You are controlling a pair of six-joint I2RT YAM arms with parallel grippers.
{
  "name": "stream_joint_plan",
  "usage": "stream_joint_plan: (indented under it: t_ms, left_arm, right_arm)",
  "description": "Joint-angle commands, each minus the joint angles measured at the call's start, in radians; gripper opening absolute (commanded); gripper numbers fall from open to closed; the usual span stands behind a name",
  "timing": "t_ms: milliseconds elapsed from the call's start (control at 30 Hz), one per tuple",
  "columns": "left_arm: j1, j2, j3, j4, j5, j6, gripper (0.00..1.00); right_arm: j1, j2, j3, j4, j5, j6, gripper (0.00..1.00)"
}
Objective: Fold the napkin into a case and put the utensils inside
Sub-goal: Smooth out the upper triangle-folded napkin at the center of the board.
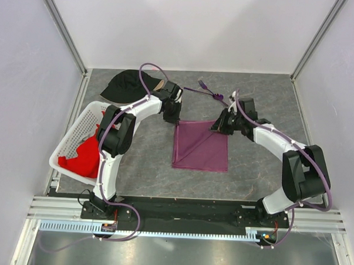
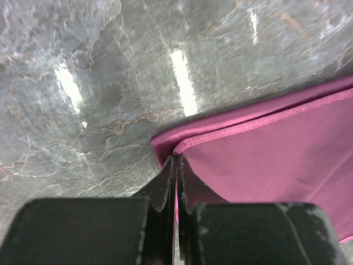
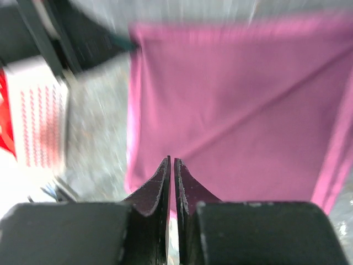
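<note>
- Top external: napkin [image 1: 201, 146] lies flat mid-surface [image 1: 254, 174], with a diagonal crease across it; utensils [image 1: 209, 90] lie close together at the far side
- Left wrist: left end effector [image 2: 175, 160] has its fingers pressed together, clamped on the napkin's far-left corner; two cloth layers show there
- Right wrist: right end effector [image 3: 171, 161] is pinched together, empty, above the napkin; view is blurred
- White basket [image 1: 77, 128] at left holds the red cloth [image 1: 82, 158]; black cap [image 1: 127, 83] is beyond it
</note>
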Motion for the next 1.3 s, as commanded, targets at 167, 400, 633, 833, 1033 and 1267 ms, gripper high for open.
stream_joint_plan:
  t_ms: [167,400,633,833,1033,1267]
  left_arm:
    - [0.017,-0.069,-0.017,0.014,-0.019,-0.044,0.02]
    - [0.023,-0.053,0.008,0.014,0.004,-0.041,0.02]
    - [0.023,-0.041,0.026,0.013,0.022,-0.042,0.02]
    - [0.023,-0.082,0.043,-0.035,-0.001,-0.068,0.27]
    - [0.019,-0.191,-0.004,-0.075,-0.03,-0.101,0.44]
    - [-0.038,-0.354,-0.199,-0.064,0.057,-0.146,0.35]
  right_arm:
    - [-0.1,0.153,0.209,0.011,0.022,0.016,0.12]
    - [-0.14,0.259,0.247,0.015,0.004,-0.002,0.12]
    - [-0.144,0.311,0.269,0.023,0.002,-0.008,0.12]
    - [-0.152,0.303,0.283,0.017,0.01,-0.007,0.13]
    - [-0.152,0.316,0.292,0.02,0.01,0.011,0.15]
    - [-0.134,0.36,0.327,0.024,-0.001,0.022,0.18]
